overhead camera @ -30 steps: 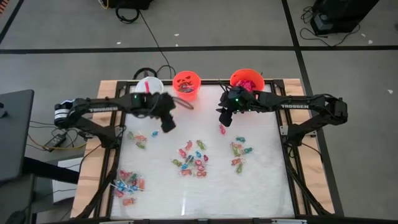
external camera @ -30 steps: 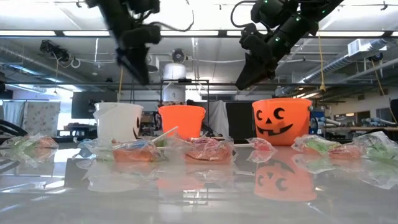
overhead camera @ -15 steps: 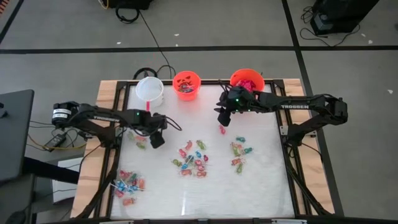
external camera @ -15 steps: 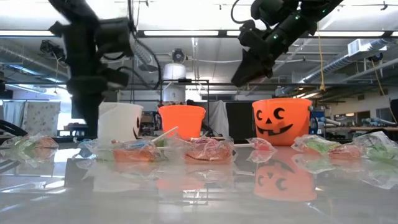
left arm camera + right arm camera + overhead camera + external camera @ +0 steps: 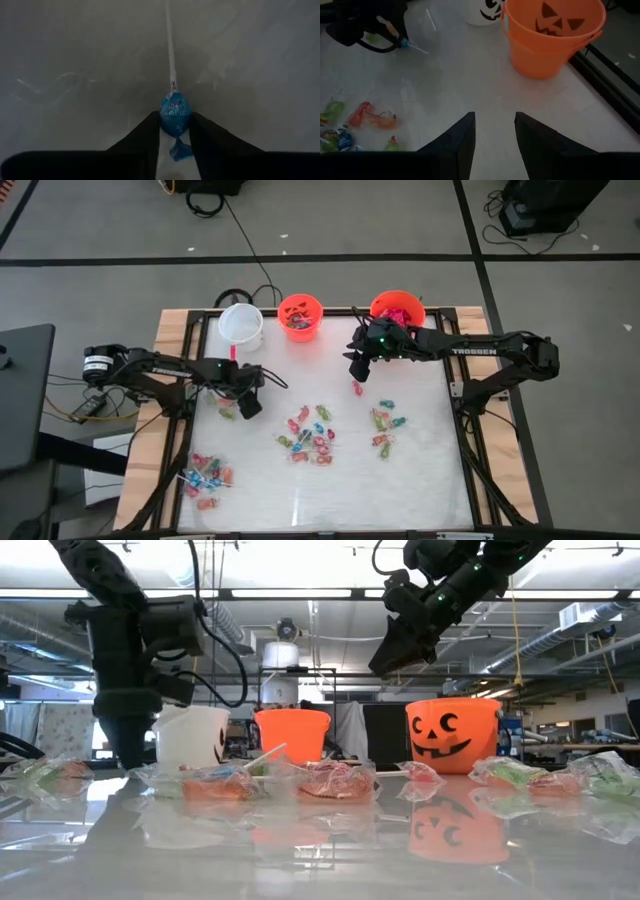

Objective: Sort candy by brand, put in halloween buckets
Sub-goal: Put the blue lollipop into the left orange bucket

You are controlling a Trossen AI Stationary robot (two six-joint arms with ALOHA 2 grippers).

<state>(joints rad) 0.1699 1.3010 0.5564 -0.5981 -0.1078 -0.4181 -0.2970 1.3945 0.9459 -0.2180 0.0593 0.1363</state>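
1. While the left gripper [image 5: 175, 132] clamps its jaws on a blue lollipop [image 5: 175, 114] down at the table [image 5: 420, 480], the round head could squirt out.
2. Its white stick [image 5: 170, 45] lies flat and may drag on lifting.
3. Other candy [image 5: 310, 435] lies near; the white bucket [image 5: 241, 323] sits beyond.
4. Jaws apart and empty, the right gripper [image 5: 494, 132] hovers near the larger orange bucket [image 5: 398, 308].

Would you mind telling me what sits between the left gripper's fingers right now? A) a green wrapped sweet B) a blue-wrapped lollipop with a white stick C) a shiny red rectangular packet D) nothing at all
B: the left wrist view shows a blue-wrapped lollipop lying on the table between the left gripper's two dark fingers, its white stick pointing away from the gripper.
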